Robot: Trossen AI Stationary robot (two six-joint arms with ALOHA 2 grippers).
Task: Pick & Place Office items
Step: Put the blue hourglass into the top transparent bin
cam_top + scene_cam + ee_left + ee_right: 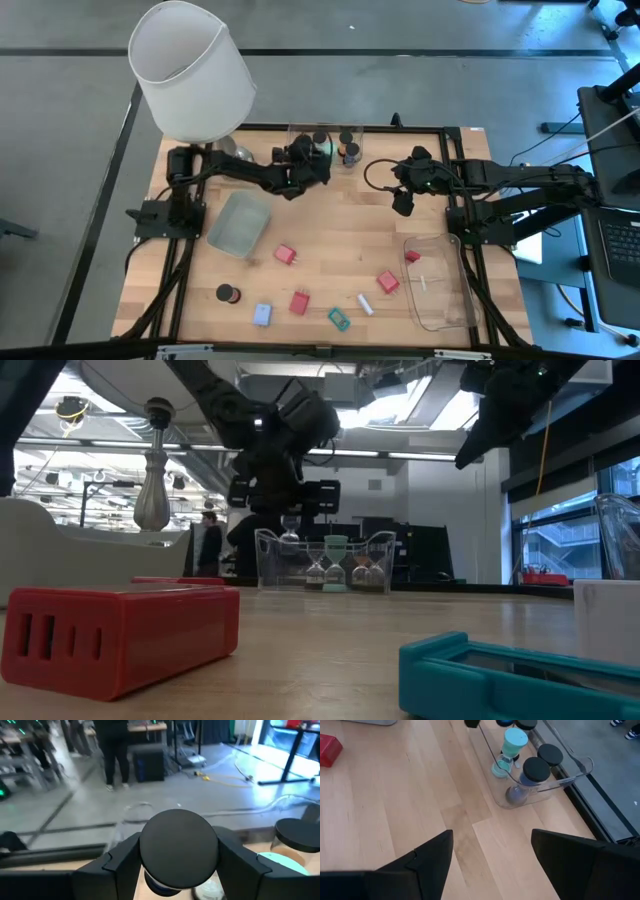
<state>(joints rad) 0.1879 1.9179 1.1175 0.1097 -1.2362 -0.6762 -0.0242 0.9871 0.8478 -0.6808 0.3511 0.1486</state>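
Note:
The office items lie scattered on the near half of the table: red blocks [285, 255] [388, 283], a dark cylinder [228, 293], a pale-blue clip [262, 314], a teal clip [338, 319] and a white stick [365, 304]. More dark-topped and teal-topped pieces [536, 770] stand in a clear tray [352, 131] at the far edge. My left gripper [179, 870] is at that tray's left end, shut on a black-topped piece [179, 847]. My right gripper [405, 195] hangs open above bare table, right of the tray. My left gripper pinches the black-topped piece between its two fingers [120, 865], which sit on opposite sides just at the round black top [179, 835]. The fingers come in nearly level from the table's near side. The piece is tipped well over; whether its bottom touches the tray cannot be told.
A big white-shaded lamp [190, 70] stands at the far left corner, over the left arm's base. A tinted clear tray [240, 222] lies left of centre. Another clear tray [440, 280], holding a red block [412, 257], lies at the near right. Red blocks lie on the wood between them.

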